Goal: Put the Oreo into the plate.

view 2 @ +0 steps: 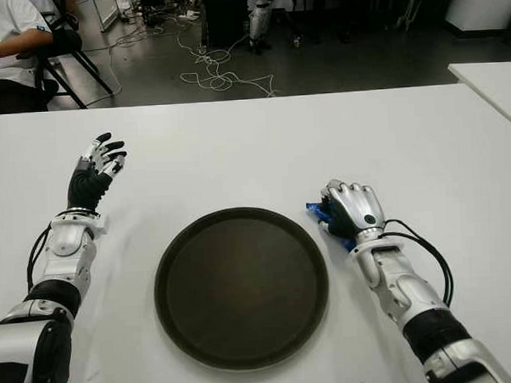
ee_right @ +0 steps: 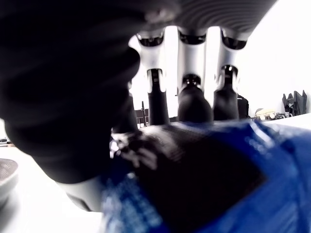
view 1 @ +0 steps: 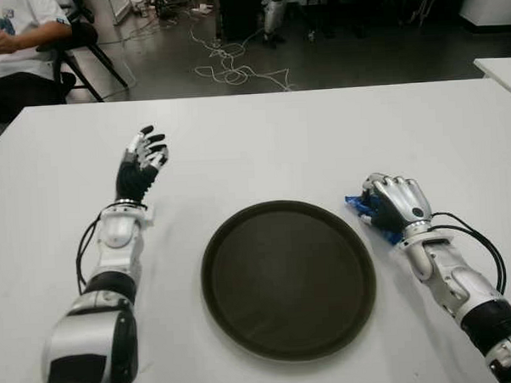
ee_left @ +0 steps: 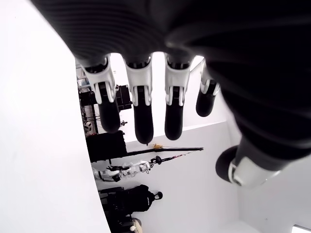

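Right hand grabs the Oreo beside the plate

The blue Oreo [view 1: 359, 206] pack sits on the table [view 1: 279, 140], wrapped by the right hand [view 1: 396, 204], just beside the plate [view 1: 288, 279]. A loose hold could let it slip short of the rim. The left hand [view 1: 141, 167] is open, far off.

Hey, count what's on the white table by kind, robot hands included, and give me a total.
Robot hands: 2, the left hand open, the right hand closed over the Oreo pack
Blue Oreo pack: 1
Dark round plate: 1
Total: 4
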